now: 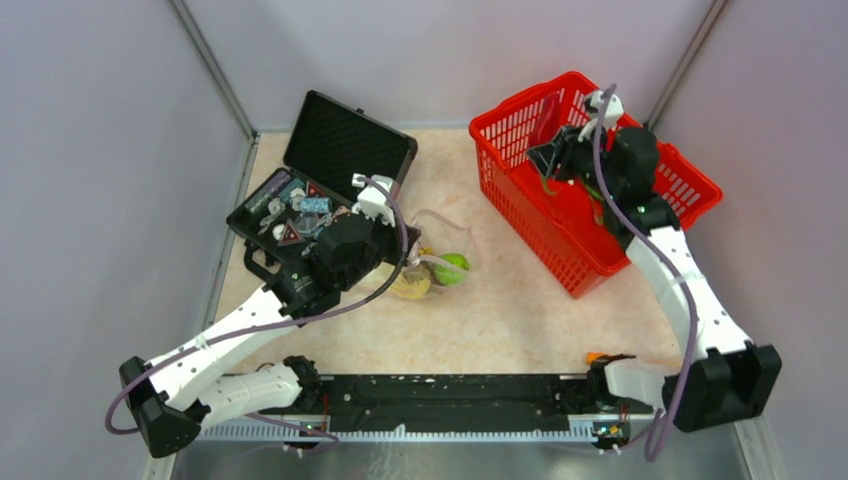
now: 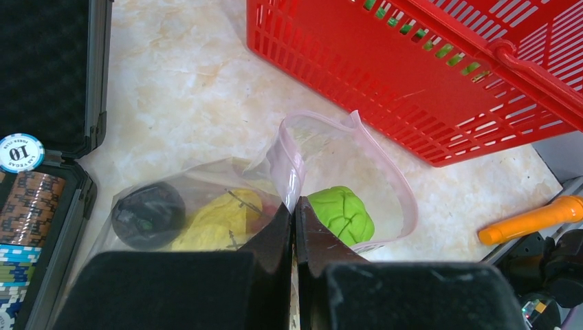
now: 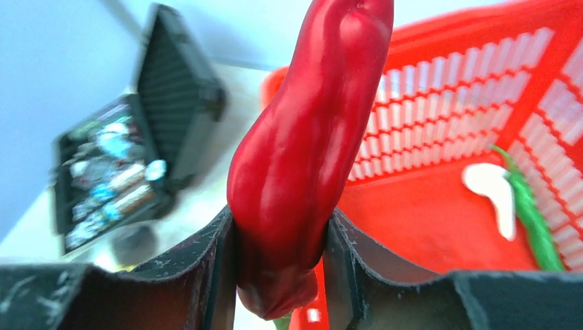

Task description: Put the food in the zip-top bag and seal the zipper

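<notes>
Filling step: right hand [image 3: 278, 240] grips a pepper [image 3: 302, 137] over the basket [image 3: 481, 96], left hand [image 2: 294, 227] pinches the bag [image 2: 330, 148] by its rim; next, carry the pepper there.

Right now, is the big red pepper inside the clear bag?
No, the right tool is squeezing the red pepper up by the red basket.

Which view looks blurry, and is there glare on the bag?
Right wrist view: the black case behind is smeared and soft, while the red pepper in the right gripper is fairly sharp. Left wrist view: sharp, only a faint sheen on the zip-top bag. Top view: evenly lit, soft shadows.
</notes>
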